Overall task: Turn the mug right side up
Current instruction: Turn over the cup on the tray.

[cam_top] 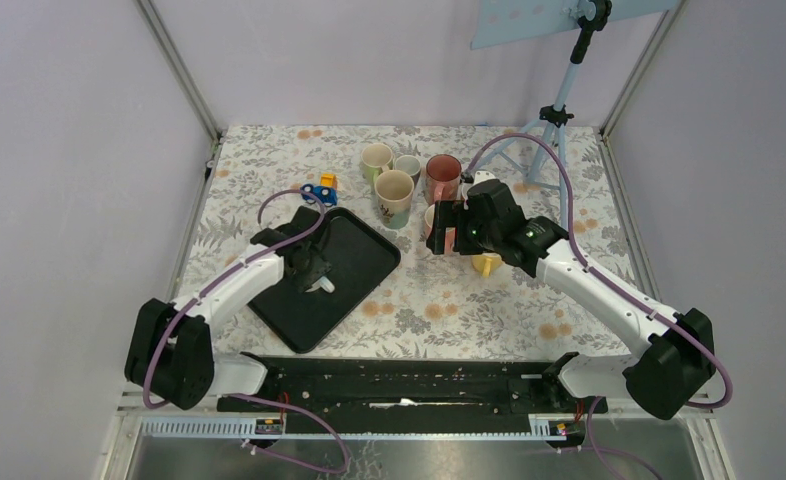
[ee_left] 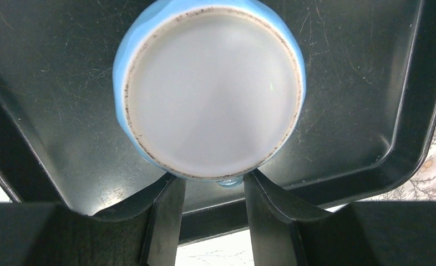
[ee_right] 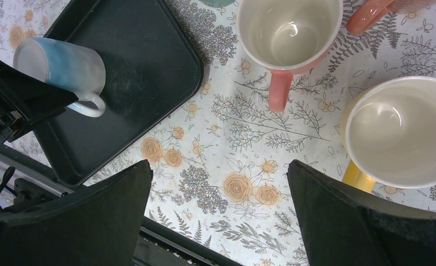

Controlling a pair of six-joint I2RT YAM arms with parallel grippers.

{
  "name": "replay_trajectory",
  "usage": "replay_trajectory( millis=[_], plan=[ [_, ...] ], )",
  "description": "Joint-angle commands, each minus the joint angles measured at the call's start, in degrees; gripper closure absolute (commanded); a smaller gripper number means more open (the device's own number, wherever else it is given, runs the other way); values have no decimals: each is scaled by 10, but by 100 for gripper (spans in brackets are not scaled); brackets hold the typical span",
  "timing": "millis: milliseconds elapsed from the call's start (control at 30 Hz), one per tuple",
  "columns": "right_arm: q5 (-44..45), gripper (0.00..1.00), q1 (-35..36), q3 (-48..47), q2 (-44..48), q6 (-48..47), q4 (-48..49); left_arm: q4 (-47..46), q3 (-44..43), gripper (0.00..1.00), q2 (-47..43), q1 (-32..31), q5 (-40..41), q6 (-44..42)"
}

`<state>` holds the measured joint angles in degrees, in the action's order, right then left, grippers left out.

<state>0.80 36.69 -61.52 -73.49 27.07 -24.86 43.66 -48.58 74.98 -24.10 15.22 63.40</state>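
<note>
A light blue mug [ee_left: 213,94] stands upside down on the black tray [ee_left: 49,83], its white base facing the left wrist camera. The same mug [ee_right: 66,64] shows at the upper left of the right wrist view, its handle at its lower right. My left gripper [ee_left: 214,180] hangs right over the mug [cam_top: 321,285]. Its jaws are partly closed to either side of the handle, with a gap still showing on the left side. My right gripper [ee_right: 218,166] hovers wide open over the flowered cloth, holding nothing, right of the tray [cam_top: 359,250].
Several upright mugs cluster at the back middle: a cream one [cam_top: 394,195] and a pink one [cam_top: 443,175]. A pink mug [ee_right: 288,30] and a yellow mug [ee_right: 401,133] sit close under the right gripper [cam_top: 444,232]. A blue-yellow toy [cam_top: 321,188] lies behind the tray. A tripod [cam_top: 559,110] stands back right.
</note>
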Motion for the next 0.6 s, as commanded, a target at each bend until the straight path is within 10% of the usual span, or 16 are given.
replay_trajectory(
  millis=[0,567],
  plan=[
    [4,0,2,3,16,4,14,-4,2,53,11,5,-29,-47],
    [9,0,2,10,21,7,15,-26,9,61,32,37,-26,-93]
  ],
)
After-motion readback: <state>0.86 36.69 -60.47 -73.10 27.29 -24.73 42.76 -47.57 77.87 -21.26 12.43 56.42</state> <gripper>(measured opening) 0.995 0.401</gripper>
